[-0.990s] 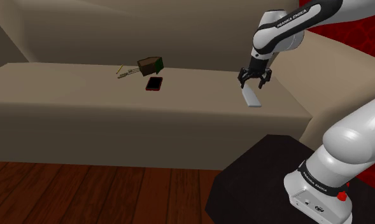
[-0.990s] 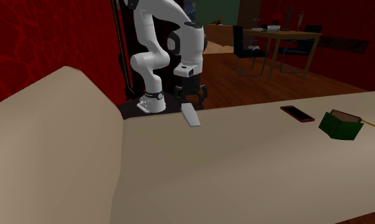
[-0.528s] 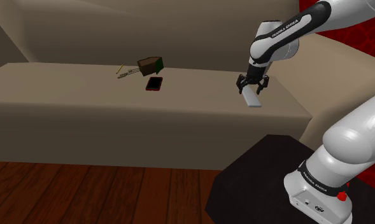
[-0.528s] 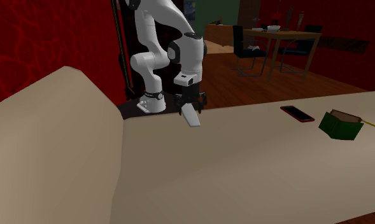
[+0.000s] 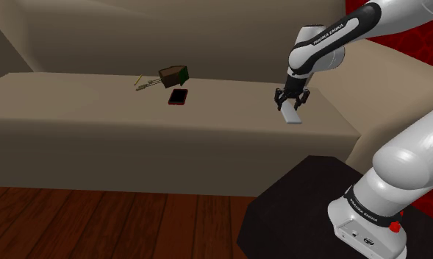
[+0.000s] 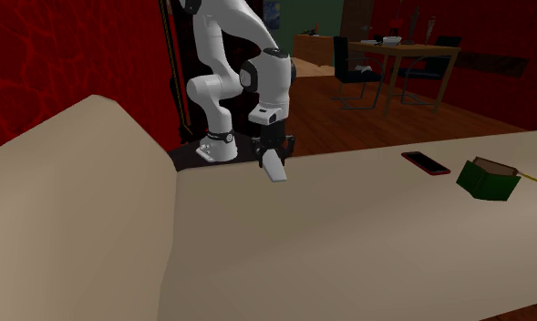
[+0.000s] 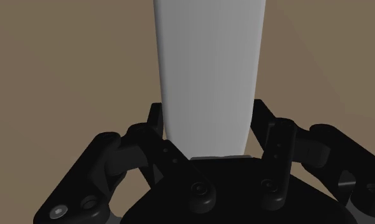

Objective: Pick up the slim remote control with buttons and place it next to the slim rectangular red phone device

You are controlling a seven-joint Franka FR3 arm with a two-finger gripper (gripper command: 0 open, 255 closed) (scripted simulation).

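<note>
Grasp stage: the gripper (image 7: 208, 109) is down over the grey-white remote control (image 7: 208, 63), with its black fingers (image 7: 155, 124) against both long edges, so it looks clasped. The remote lies flat on the beige surface (image 5: 75, 103), right of centre in the shoulder view, so lift, carry and placement all remain. The red phone (image 5: 178, 97) lies well apart toward upper middle, with a green-and-brown box (image 5: 173, 75) and thin yellowish sticks (image 5: 142, 83) just behind it; nothing stands between remote and phone, so I judge the route unobstructed.

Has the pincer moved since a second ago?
Yes: the pincer has dropped lower, down onto the grey remote, which lies unmoved on the beige surface.
</note>
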